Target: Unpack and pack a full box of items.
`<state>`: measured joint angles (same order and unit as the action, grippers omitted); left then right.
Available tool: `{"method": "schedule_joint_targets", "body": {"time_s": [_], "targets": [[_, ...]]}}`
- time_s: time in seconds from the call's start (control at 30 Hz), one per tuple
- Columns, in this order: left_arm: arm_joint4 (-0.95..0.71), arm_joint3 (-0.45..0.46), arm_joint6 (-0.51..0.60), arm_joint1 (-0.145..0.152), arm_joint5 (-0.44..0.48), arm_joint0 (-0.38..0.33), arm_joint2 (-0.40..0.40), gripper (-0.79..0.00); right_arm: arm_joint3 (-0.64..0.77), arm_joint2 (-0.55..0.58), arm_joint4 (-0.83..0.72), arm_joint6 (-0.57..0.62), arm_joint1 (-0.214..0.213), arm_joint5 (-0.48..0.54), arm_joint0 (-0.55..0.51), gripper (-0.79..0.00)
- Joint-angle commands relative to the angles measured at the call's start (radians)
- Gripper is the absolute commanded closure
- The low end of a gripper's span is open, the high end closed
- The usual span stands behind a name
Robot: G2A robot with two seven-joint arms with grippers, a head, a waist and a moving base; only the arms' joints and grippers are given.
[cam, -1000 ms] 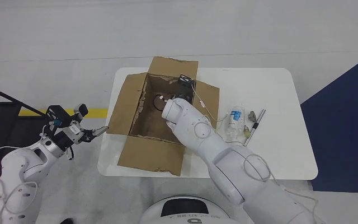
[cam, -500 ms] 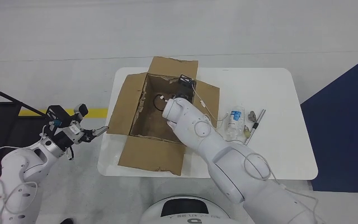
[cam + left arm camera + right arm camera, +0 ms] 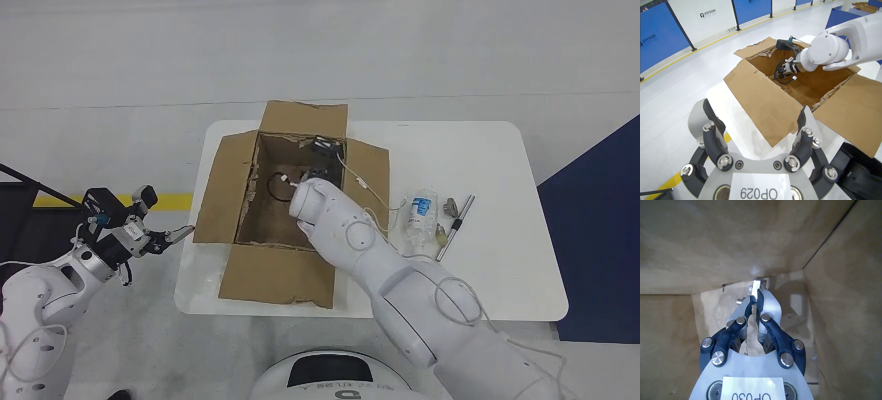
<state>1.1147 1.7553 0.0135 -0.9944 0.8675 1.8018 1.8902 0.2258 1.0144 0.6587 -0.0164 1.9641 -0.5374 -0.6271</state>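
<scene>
An open cardboard box (image 3: pixel 218 190) sits on the left half of the white table (image 3: pixel 500 290). My right arm (image 3: pixel 322 205) goes down into it. Inside, near the corner of the box floor, my right gripper (image 3: pixel 755 296) is shut on a small silver metal bracket (image 3: pixel 757 284) with short pins. The left wrist view has the box (image 3: pixel 761 100) with the right wrist (image 3: pixel 821 53) inside it. My left gripper (image 3: pixel 755 108) stands open and empty, off the table's left edge (image 3: pixel 178 236) beside the box's left flap.
On the table right of the box lie a clear plastic bottle (image 3: pixel 420 215), a long silver rod with a black middle and a small metal piece (image 3: pixel 457 206). The four box flaps spread outward. The table's right half has bare surface.
The box has turned slightly and sits squarer to the table. The right arm has shifted a little toward the box's left side. The left arm has kept still.
</scene>
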Motion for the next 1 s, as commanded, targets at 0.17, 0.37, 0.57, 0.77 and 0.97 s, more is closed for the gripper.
{"method": "schedule_joint_targets", "body": {"time_s": [0.17,0.37,0.57,0.77,0.97], "targets": [[0.0,0.0,0.0,0.0,0.0,0.0,0.0,-0.785,0.057,-0.012,0.023,-0.082,-0.012,0.018,-0.054,0.0],[0.0,0.0,0.0,0.0,0.0,0.0,0.0,-0.785,0.185,-0.037,0.061,-0.148,-0.031,0.028,-0.138,0.0],[0.0,0.0,0.0,0.0,0.0,0.0,0.0,-0.785,0.412,-0.042,0.14,-0.162,-0.078,0.011,-0.271,0.0],[0.0,0.0,0.0,0.0,0.0,0.0,0.0,-0.785,0.731,-0.015,0.295,-0.062,-0.139,-0.029,-0.448,0.0],[0.0,0.0,0.0,0.0,0.0,0.0,0.0,-0.785,1.017,0.01,0.48,0.07,-0.189,-0.021,-0.613,0.0]]}}
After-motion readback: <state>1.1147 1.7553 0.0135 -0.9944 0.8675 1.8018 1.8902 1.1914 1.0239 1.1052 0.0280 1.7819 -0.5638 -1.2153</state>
